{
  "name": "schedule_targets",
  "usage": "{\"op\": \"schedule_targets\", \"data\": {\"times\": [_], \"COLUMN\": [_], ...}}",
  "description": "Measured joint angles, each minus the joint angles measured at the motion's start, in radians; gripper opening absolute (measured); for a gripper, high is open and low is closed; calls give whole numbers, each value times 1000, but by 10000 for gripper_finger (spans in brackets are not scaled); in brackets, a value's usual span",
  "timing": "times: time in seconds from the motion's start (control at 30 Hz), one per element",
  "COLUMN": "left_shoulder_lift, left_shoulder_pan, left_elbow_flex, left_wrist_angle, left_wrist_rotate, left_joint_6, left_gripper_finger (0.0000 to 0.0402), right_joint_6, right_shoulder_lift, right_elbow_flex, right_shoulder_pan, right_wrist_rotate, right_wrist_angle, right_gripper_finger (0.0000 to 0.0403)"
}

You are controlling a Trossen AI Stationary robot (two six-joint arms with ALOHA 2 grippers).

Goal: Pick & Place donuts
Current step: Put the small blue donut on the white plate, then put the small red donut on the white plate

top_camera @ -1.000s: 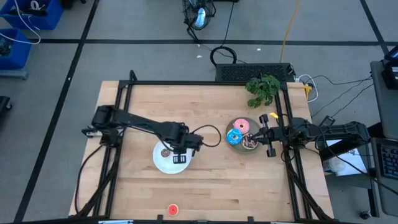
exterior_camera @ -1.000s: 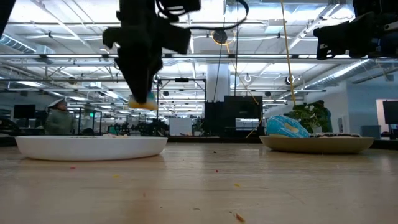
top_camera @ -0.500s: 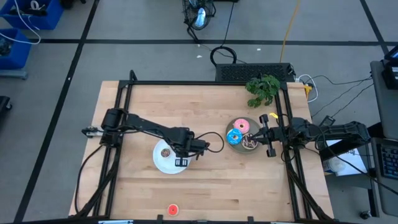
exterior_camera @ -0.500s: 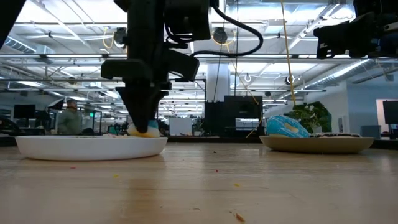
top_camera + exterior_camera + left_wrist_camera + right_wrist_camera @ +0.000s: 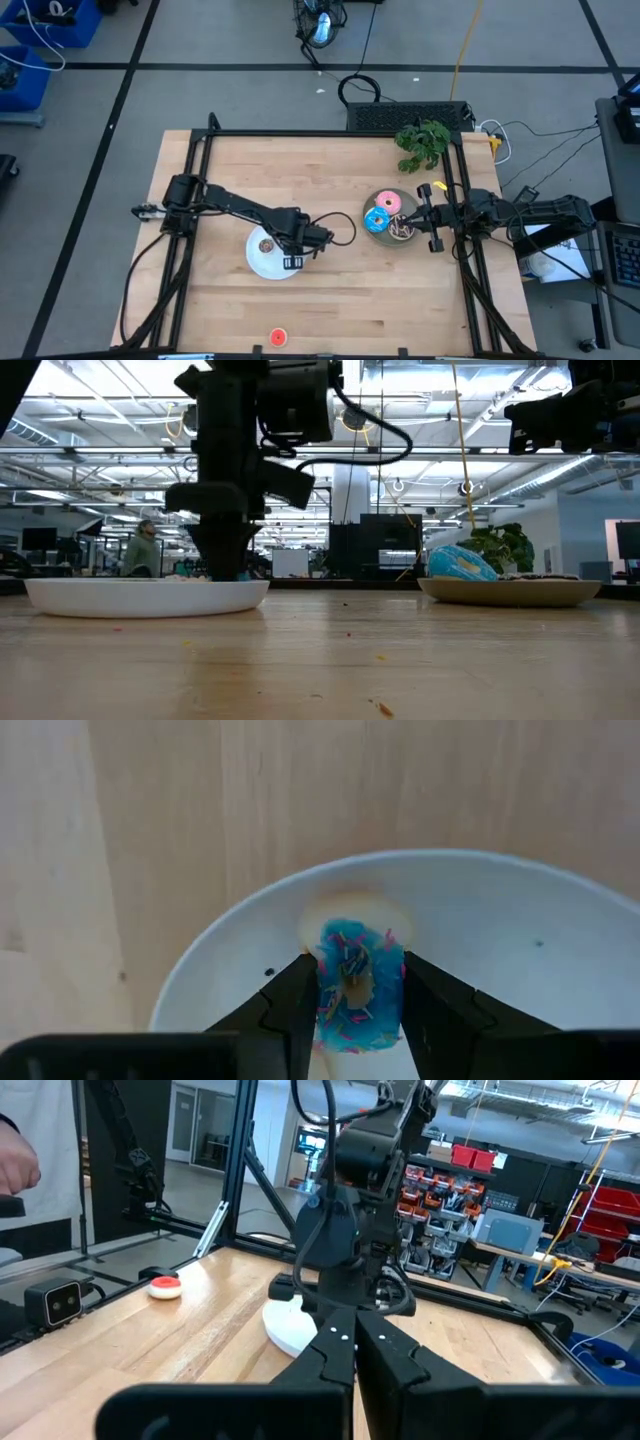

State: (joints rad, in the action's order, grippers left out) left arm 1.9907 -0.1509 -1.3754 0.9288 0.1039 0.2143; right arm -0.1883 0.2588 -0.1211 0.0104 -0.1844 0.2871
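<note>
— What do we see changed since a second ago?

— Our left gripper (image 5: 352,1010) has come down from above the white plate (image 5: 262,262) to its surface. The small blue donut (image 5: 358,984) is clamped between its fingers (image 5: 293,1005), low over the plate's right side.

— And in the low view?

— The left gripper (image 5: 222,550) now reaches down to the white plate (image 5: 146,597); a second ago it hung clear above it. A person in the room behind has walked to the right.

— The right gripper?

— The right gripper (image 5: 355,1342) has not moved. It sits at the table's right edge beside the grey plate (image 5: 383,234), fingers together.

— How much room around the plates?

— Bare wood lies between the two plates and toward the table's front edge, where a red donut (image 5: 277,338) lies alone, well apart.

— The count?

— Two plates. On the grey plate we see a large blue donut (image 5: 377,220), a pink donut (image 5: 387,203) and a brown donut (image 5: 401,231). On the white plate, a small brown donut (image 5: 266,244) plus the held one.
</note>
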Motion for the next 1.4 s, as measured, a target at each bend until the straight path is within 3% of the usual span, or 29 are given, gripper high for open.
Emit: {"op": "schedule_targets", "data": {"times": [0.43, 0.8, 0.97, 1.2, 1.4], "left_shoulder_lift": [-3, -8, -8, -28, -47], "left_shoulder_pan": [-12, -31, -32, -36, -95], "left_elbow_flex": [24, -39, -51, -88, -222], "left_wrist_angle": [-2, 75, 116, 198, 384], "left_wrist_rotate": [-2, 43, 36, -17, -183], "left_joint_6": [0, 37, 53, 117, 321], "left_gripper_finger": [146, 292, 335, 343, 315], "right_joint_6": [0, 0, 0, 0, -5], "right_shoulder_lift": [0, 0, 0, 0, 3], "right_elbow_flex": [0, 0, 0, 0, 0], "right_shoulder_pan": [0, 0, 0, 0, 0], "right_wrist_rotate": [0, 0, 0, 0, 0], "right_wrist_angle": [0, 0, 0, 0, -1], "right_gripper_finger": [0, 0, 0, 0, 0]}}
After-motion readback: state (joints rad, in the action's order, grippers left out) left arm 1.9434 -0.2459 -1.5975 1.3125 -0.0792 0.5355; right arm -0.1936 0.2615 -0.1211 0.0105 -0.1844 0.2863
